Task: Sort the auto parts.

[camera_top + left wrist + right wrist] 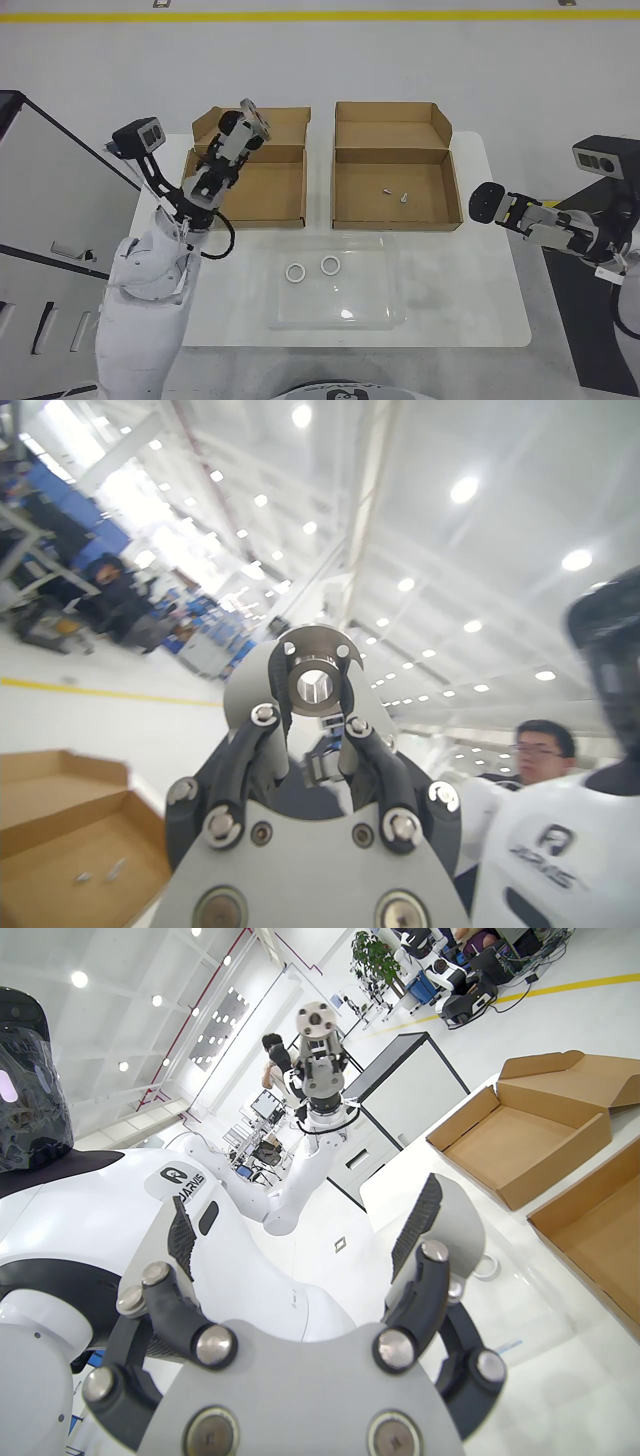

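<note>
White table (480,290), yellow-lined floor (400,60), left tool (312,686) clamping metal flange (315,639), right tool (301,1215) spread open

white floor (300,60), yellow line (320,16), ceiling lights (464,489)

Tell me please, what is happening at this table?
The robot is sorting parts. Its left gripper holds a metal flanged part, raised above the left cardboard box. The right gripper hangs with fingers open beside the table. Two small parts lie in the right box, and two white rings in the clear tray.
</note>
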`<state>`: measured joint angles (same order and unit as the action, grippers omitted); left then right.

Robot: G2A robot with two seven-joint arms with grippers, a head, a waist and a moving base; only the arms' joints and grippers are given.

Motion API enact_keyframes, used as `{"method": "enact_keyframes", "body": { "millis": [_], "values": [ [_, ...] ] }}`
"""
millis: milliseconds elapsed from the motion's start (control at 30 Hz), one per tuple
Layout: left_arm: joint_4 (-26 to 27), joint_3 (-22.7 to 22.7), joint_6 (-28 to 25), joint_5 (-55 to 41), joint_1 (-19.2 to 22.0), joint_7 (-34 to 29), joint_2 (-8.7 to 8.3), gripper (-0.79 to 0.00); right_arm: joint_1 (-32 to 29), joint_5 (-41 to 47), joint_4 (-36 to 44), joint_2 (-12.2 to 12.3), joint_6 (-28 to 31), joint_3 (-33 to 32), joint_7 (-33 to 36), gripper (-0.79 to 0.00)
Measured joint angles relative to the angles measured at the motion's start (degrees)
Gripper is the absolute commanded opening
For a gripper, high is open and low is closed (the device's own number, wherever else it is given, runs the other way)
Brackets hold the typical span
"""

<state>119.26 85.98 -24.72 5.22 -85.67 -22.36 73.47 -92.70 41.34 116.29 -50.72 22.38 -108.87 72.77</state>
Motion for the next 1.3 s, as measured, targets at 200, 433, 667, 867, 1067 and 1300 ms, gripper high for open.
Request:
{"method": "enact_keyframes", "body": {
  "millis": [200,433,667,867,1067,1300],
  "values": [
    [1.5,-2.3,10.7,15.1,-0.1,-6.4,-0.63,-0.785,0.0,0.0,0.0,0.0,0.0,0.0,0.0,0.0],
    [0.9,-5.3,14.0,25.6,2.2,-7.8,-0.91,-0.785,0.0,0.0,0.0,0.0,0.0,0.0,0.0,0.0],
    [-4.7,-10.3,16.5,31.8,11.1,-8.8,-0.61,-0.785,0.0,0.0,0.0,0.0,0.0,0.0,0.0,0.0],
    [-9.0,-14.6,19.3,44.1,16.9,-13.5,-0.71,-0.785,0.0,0.0,0.0,0.0,0.0,0.0,0.0,0.0],
    [-10.8,-15.2,20.3,53.4,17.8,-17.5,-1.17,-0.785,0.0,0.0,0.0,0.0,0.0,0.0,0.0,0.0],
    [-12.4,-14.5,18.3,60.6,17.6,-22.4,-1.91,-0.785,0.0,0.0,0.0,0.0,0.0,0.0,0.0,0.0]
  ]
}}
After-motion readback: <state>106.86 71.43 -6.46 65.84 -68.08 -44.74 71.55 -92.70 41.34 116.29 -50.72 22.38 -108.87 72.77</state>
